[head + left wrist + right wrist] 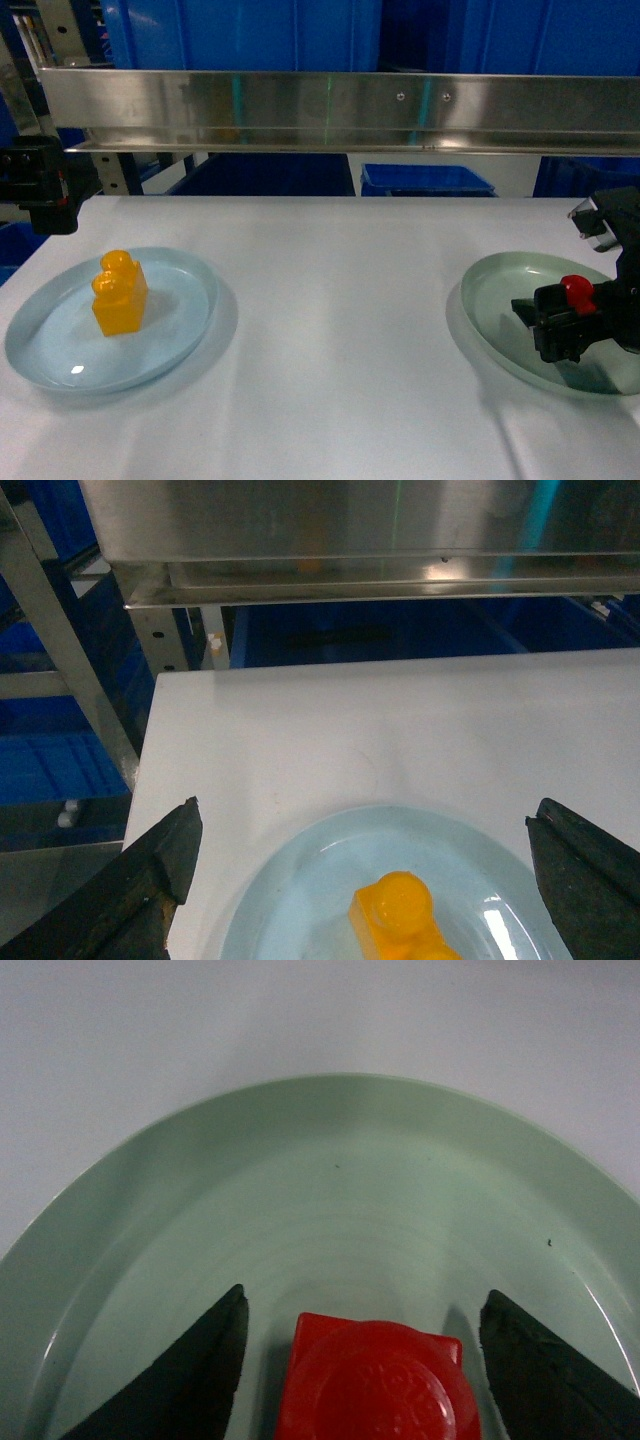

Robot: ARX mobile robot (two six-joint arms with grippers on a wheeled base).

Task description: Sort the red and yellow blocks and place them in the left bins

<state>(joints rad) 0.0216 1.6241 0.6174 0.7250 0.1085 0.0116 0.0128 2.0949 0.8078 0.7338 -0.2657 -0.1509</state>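
Red block (375,1380) between spread right jaws.

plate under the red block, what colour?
Pale green plate, clearest in the right wrist view; the red block sits on it.

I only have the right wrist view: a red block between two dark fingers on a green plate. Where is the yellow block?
Observer: The yellow block stands upright on a pale blue plate at the table's left side, in the head view.
Operator: Is the left gripper holding it?
Observer: No. The left gripper is open, and its fingers are spread well clear of the block, in the left wrist view.
Operator: Any bin in sight?
Observer: The head view shows a blue crate beyond the table's far edge, under a steel shelf.
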